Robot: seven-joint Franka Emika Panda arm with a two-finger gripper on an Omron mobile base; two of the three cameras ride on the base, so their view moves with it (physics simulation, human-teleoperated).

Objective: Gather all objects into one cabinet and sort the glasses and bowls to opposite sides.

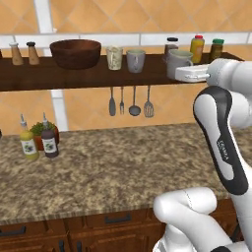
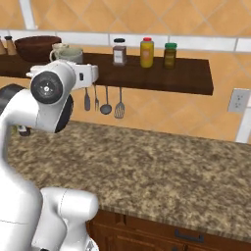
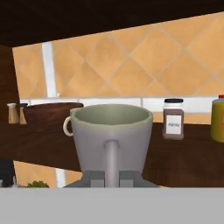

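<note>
My gripper (image 3: 111, 177) is shut on the handle of a grey mug (image 3: 111, 131), holding it upright at the front edge of the dark-brown wall shelf (image 1: 74, 76). In the left base view this mug (image 1: 178, 60) sits right of centre on the shelf line, with the gripper (image 1: 179, 74) just in front of it. Further left on the shelf stand the second grey mug (image 1: 136, 60), the cream patterned cup (image 1: 114, 57) and the wide dark wooden bowl (image 1: 75, 53). From the right base view the held mug (image 2: 72, 55) and bowl (image 2: 37, 46) are partly hidden by my arm.
Salt and pepper shakers (image 1: 24, 53) stand at the shelf's left end, coloured-lid jars (image 2: 147, 53) to the right of the held mug. Utensils (image 1: 130, 101) hang beneath the shelf. Two bottles (image 1: 37, 140) and a plant stand on the granite counter (image 1: 123, 162). A wall outlet (image 2: 238, 100) is at the right.
</note>
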